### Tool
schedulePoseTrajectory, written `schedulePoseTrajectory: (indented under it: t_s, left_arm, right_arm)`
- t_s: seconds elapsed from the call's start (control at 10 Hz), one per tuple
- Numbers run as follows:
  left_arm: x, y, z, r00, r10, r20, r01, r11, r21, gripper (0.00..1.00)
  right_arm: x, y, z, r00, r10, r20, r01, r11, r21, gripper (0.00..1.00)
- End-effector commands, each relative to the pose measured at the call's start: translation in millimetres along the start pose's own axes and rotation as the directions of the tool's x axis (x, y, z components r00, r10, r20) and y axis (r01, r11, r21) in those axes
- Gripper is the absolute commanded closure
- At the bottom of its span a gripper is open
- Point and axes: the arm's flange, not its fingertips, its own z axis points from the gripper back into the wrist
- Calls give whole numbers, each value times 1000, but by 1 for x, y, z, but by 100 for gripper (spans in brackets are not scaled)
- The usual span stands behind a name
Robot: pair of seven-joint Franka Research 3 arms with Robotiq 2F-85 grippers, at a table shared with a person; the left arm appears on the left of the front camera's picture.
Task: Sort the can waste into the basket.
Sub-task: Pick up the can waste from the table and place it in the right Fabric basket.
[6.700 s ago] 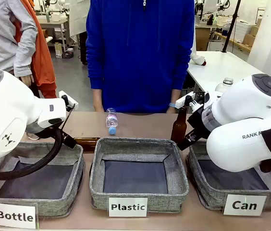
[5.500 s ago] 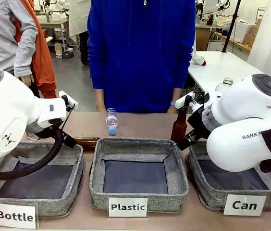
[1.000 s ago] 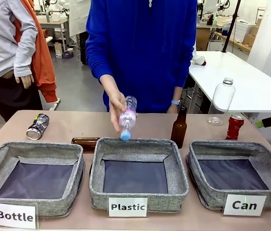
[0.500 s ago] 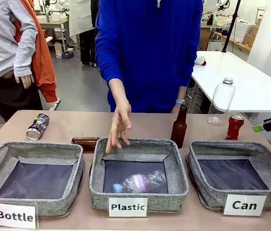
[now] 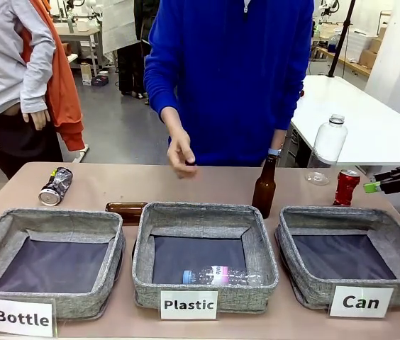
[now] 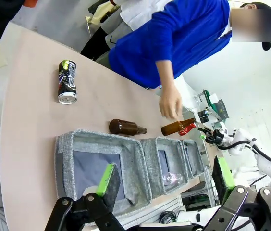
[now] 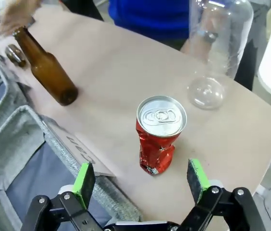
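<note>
Our right gripper (image 7: 141, 179), jaws spread, sits near the upright crushed red metal can (image 7: 160, 134); our left gripper (image 6: 165, 175) is spread too.

table (image 5: 115, 185) | Can bin (image 5: 342, 212), two more bins (image 5: 200, 211) | red can (image 5: 346, 186), dark can (image 5: 56, 185) | brown bottles (image 5: 264, 193) | clear bottle (image 5: 326, 150)

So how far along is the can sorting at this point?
Done: nothing yet; the Can basket holds no can. In hand: the open right tool points at the upright red can, with its jaws apart and not touching it. Left: that can, plus the dark can lying far off on the robot's left. The left tool is open and holds nothing.
</note>
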Motion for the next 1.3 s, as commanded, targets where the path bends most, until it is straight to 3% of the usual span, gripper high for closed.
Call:
schedulePoseTrajectory:
  t_s: [0.0,0.3,0.6,1.2]
  left_arm:
    - [2,-1,-1,1000,-21,8,21,1000,-17,0]
    - [2,-1,-1,1000,-21,8,21,1000,-17,0]
    - [2,-1,-1,1000,-21,8,21,1000,-17,0]
    - [2,-1,-1,1000,-21,8,21,1000,-17,0]
  right_arm:
    - [-9,-22,-9,996,29,79,-34,998,55,0]
    - [-15,-37,-28,994,-23,105,19,999,41,0]
    - [-11,-52,-53,994,-73,78,69,997,46,0]
    - [-1,-50,-80,997,-64,47,59,992,115,0]
